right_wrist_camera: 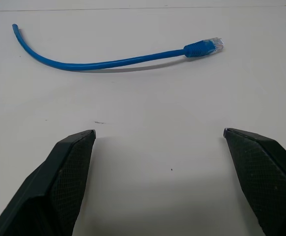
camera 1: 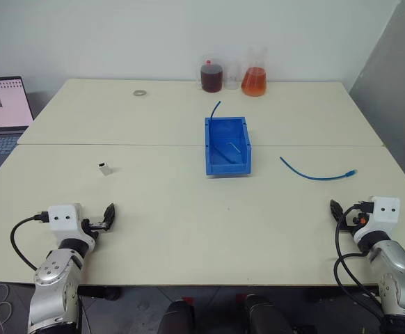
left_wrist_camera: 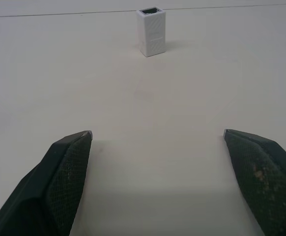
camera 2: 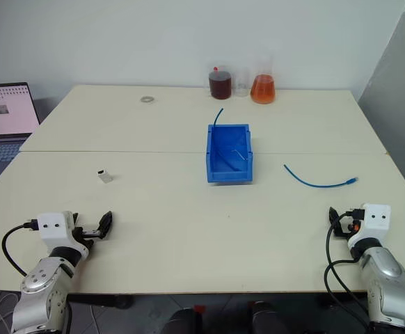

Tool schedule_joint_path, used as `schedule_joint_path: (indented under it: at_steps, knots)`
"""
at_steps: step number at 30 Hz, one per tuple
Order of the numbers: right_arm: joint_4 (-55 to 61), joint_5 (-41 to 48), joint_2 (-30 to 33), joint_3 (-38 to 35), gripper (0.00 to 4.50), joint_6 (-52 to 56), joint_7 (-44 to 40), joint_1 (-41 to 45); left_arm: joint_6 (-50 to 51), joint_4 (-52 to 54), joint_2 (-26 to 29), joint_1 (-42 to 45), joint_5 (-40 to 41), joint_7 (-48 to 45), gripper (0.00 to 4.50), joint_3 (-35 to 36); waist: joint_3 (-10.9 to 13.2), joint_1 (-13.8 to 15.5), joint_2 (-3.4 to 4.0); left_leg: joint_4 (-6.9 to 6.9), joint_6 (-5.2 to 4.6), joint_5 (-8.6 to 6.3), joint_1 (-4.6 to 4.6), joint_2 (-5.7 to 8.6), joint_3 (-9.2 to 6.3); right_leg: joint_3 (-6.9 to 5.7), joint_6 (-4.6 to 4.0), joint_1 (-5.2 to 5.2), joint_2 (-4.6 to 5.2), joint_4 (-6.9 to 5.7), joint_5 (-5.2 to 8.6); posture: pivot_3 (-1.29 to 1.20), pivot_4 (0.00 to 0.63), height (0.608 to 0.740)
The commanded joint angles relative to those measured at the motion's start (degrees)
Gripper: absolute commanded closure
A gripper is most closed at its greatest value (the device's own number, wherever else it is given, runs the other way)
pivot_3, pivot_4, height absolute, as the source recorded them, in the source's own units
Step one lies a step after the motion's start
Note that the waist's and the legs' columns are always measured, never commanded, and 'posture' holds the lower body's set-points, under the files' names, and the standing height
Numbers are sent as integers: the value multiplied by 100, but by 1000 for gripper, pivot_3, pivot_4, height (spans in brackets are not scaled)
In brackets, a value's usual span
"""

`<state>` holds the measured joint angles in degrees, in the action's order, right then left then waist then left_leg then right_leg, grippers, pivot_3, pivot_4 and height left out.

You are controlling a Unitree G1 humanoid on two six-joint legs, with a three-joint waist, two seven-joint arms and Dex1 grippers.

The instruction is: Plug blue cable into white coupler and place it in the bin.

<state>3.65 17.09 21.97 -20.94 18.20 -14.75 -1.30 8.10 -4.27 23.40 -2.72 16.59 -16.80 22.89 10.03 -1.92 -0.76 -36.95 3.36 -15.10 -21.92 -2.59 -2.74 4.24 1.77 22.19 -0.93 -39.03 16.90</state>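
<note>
At the near edge of the pale bench [camera 1: 188, 229], the left gripper [left_wrist_camera: 157, 140] and right gripper [right_wrist_camera: 158, 137] are held wide apart and empty. Beyond the left one stands the tiny white boxy coupler [camera 1: 105, 168]. The thin blue cable [camera 1: 317, 174] is laid ahead of the right. Farther off, mid-bench, is seen the bright-blue rectangular plastic bin [camera 1: 227, 145].
</note>
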Motion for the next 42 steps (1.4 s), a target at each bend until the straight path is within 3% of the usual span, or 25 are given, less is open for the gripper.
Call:
schedule_joint_path:
  at_steps: [1, 6, 12, 18, 25, 31, 35, 42]
  knots:
    - [154, 77, 34, -126, 56, -16, 20, 89, 27, 290, 54, -52, -67, -11, 0, -44, 0, 0, 0, 0, 0, 0, 0, 0, 0, 0, 0, 0, 0, 0, 0, 0, 150, 740]
    - [252, 114, 2, -134, 56, 37, 51, 80, 260, 715, 155, 109, -4, -311, 0, -343, 1, 2, -1, 0, 0, 0, -2, 1, 0, 0, 0, 0, 0, 1, 0, 0, 150, 740]
    - [532, 21, 80, -136, 56, 657, 433, 305, 938, 1614, 574, 554, 474, -1328, 0, -996, 3, 6, -4, -1, 1, 0, -7, 1, -3, -4, 0, 2, 0, 1, 0, 0, 150, 740]
    - [551, 251, -348, -487, 56, 1928, 1799, 1708, 1422, 2350, 948, 1459, 772, -2297, 0, -1896, 5, -46, -1, -1, 1, 1, -6, 0, -2, -2, -2, 4, -2, -4, -2, 0, 150, 740]
    - [-1022, 95, -647, -626, 56, 2098, 2766, 3719, 1171, 2070, 898, 2127, 554, -3088, 0, -2806, 8, -97, 3, 0, 0, 1, -13, 4, -1, -2, -29, 9, -2, -2, -18, 0, 150, 740]
    - [-2619, 12, -813, -929, 56, 1568, 3638, 4806, 634, 1783, 824, 2220, 162, -3329, 0, -3156, 9, -111, 6, 3, 0, 1, -44, 6, 2, -1, -34, 32, 2, 4, -17, 0, 150, 740]
    - [-3278, 17, -889, -1231, 56, 1419, 4318, 5187, 555, 1791, 784, 2127, 80, -3316, 0, -3145, 9, -115, 6, -2, 4, 4, -108, 6, 7, 1, -36, 103, 7, -14, -19, 0, 150, 740]
    - [-3350, -142, -936, -1168, 56, 1512, 4934, 5181, 588, 2031, 834, 1832, 53, -3230, 0, -3054, 8, -105, 9, 0, 1, 2, -107, 6, 9, 2, -37, 104, 9, -11, -19, 0, 150, 740]
